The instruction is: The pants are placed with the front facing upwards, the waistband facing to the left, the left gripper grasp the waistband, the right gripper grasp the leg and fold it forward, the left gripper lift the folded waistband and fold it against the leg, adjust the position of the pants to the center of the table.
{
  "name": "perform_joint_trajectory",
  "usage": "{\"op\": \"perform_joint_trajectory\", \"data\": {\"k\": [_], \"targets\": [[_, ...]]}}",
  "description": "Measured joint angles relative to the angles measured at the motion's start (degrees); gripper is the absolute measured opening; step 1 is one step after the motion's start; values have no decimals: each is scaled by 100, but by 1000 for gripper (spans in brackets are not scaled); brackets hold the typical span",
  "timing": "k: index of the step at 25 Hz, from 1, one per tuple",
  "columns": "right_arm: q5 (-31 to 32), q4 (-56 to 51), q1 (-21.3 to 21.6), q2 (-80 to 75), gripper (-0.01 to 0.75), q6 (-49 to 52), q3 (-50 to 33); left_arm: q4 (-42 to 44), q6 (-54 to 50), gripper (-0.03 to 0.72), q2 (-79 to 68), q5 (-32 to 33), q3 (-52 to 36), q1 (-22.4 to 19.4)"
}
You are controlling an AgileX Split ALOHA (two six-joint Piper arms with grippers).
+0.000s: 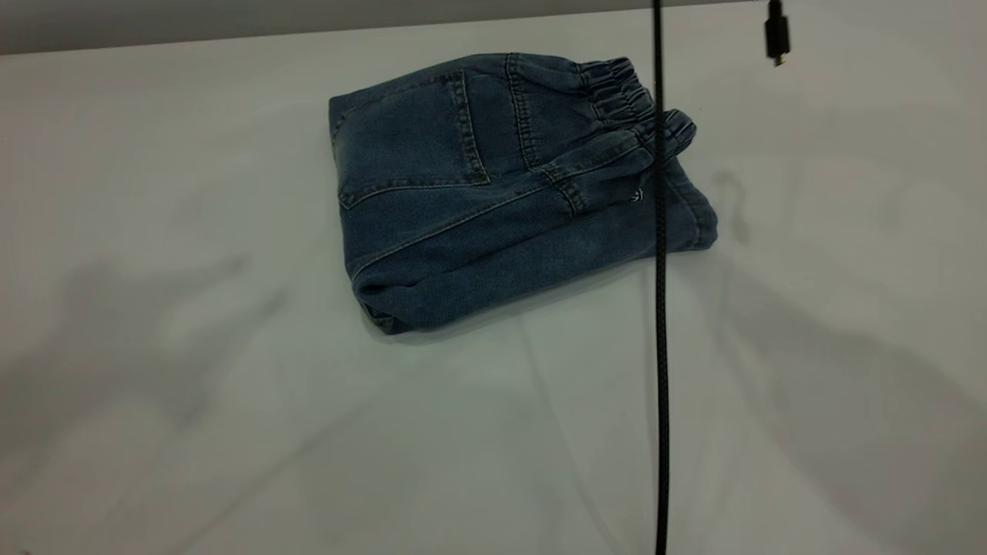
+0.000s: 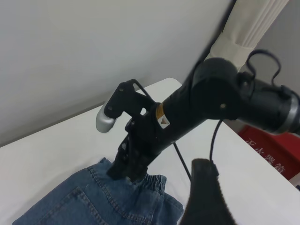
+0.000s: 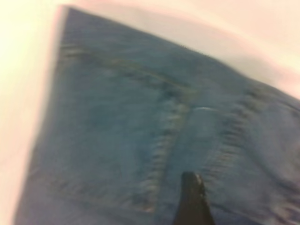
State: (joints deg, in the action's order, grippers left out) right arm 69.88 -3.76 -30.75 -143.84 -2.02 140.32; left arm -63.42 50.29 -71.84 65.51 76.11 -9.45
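Exterior view: the pants lie folded into a compact bundle on the table, up toward twelve o'clock of the tabletop and slightly right of centre. The back patch pocket faces upward on the nine o'clock side of the bundle, and the waistband sits gathered at its one o'clock corner. A thin black cable hangs straight down across the picture, passing in front of the waistband end; a small black connector dangles at the upper right. Neither gripper appears in this view. Left wrist view: the left gripper shows as one dark ridged finger in the foreground, above the pants and clear of the cloth; whether it is apart or together cannot be told. Beyond it, the right arm reaches down, its black end in the air above the pants. A pale curtain and a red box stand behind the table. Right wrist view: the right gripper shows as a single dark finger tip close over the denim near a tan seam; its spread cannot be told, but it is clear of the cloth.
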Motion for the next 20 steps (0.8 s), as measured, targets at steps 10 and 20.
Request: {"op": "perform_joint_trajectory", "data": {"k": [10, 20], "targets": [[-10, -954, -5, -100, 438, -2425, -1638, 0, 0, 424, -18, -25, 0, 183], [-28, -701, 0, -498, 438, -1484, -1762, 37, 27, 424, -23, -3, 0, 347]]}}
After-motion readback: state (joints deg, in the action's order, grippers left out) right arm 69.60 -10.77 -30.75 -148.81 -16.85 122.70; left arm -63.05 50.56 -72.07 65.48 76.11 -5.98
